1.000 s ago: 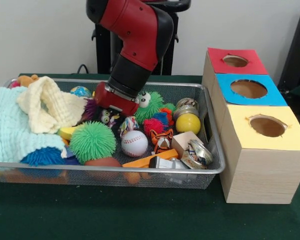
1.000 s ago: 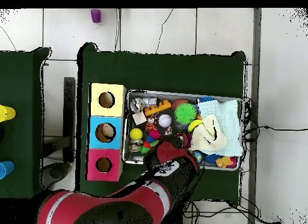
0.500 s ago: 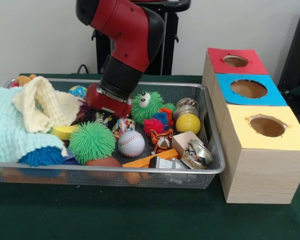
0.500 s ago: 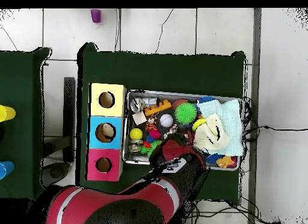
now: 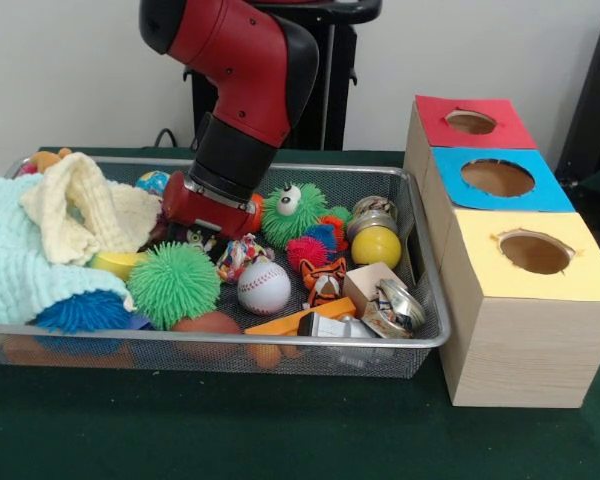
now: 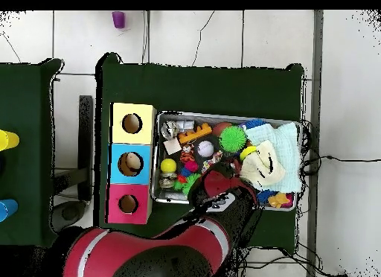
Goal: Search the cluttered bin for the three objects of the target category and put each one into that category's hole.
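A wire mesh bin (image 5: 420, 335) holds a heap of toys: a green spiky ball (image 5: 175, 283), a baseball (image 5: 264, 287), a yellow ball (image 5: 376, 246), a green spiky ball with eyes (image 5: 292, 213) and a small tiger toy (image 5: 325, 278). My gripper (image 5: 202, 232) is sunk among the toys at the bin's back middle, just right of the cream cloth (image 5: 80, 205). The red wrist and the toys hide its tip. In the overhead view the arm (image 6: 219, 186) covers that spot of the bin (image 6: 223, 115).
Three wooden boxes with holes stand right of the bin: red (image 5: 470, 122), blue (image 5: 497, 178) and yellow (image 5: 534, 252). A light blue cloth (image 5: 20, 260) fills the bin's left end. Metal tins (image 5: 370, 213) and an orange block (image 5: 298, 320) lie near the right end.
In the front view the arm has slid left across the bin toward the cloths, uncovering the eyed green ball. The cream cloth has been nudged a little left.
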Robot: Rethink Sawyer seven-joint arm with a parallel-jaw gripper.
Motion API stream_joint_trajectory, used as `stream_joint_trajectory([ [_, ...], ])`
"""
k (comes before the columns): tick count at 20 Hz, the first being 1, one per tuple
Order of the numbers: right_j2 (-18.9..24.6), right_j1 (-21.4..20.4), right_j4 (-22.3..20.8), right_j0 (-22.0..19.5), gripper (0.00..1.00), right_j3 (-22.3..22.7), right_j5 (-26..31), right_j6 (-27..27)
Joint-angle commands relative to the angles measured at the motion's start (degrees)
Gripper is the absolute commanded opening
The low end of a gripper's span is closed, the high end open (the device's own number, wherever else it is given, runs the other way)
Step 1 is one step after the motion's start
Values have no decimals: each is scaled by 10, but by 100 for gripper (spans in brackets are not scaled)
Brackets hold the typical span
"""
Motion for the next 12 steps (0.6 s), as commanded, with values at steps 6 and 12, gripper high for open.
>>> stream_joint_trajectory([
  [6, 104, 60, 70, -20, 100, 57, 110, 126],
  [12, 147, 39, 98, -29, 100, 91, 118, 130],
])
